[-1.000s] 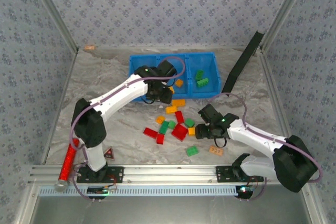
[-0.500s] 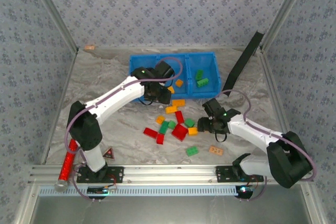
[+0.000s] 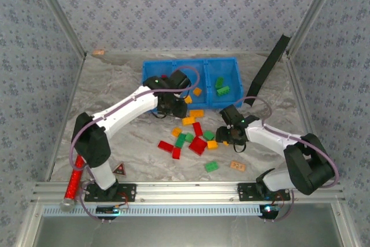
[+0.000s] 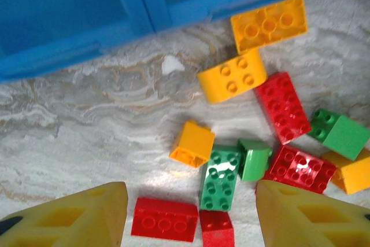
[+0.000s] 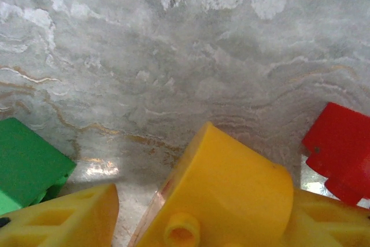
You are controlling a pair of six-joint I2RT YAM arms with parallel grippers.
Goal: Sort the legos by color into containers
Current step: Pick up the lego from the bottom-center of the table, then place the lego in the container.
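Closing on 1 yellow lego point(image 5: 231, 195), right fingers point(image 5: 69, 218); left fingers point(image 4: 63, 215) apart, empty.

Blue tray point(image 3: 151, 71) of three compartments sits at the far middle of the desk point(image 3: 110, 93). Right compartment holds two green legos point(image 3: 221, 87); middle holds two orange ones point(image 3: 198, 91). Loose red, green and orange legos point(image 3: 198, 144) lie clustered just in front. One orange brick point(image 5: 231, 192) sits between the right gripper's point(image 5: 173, 224) fingers.
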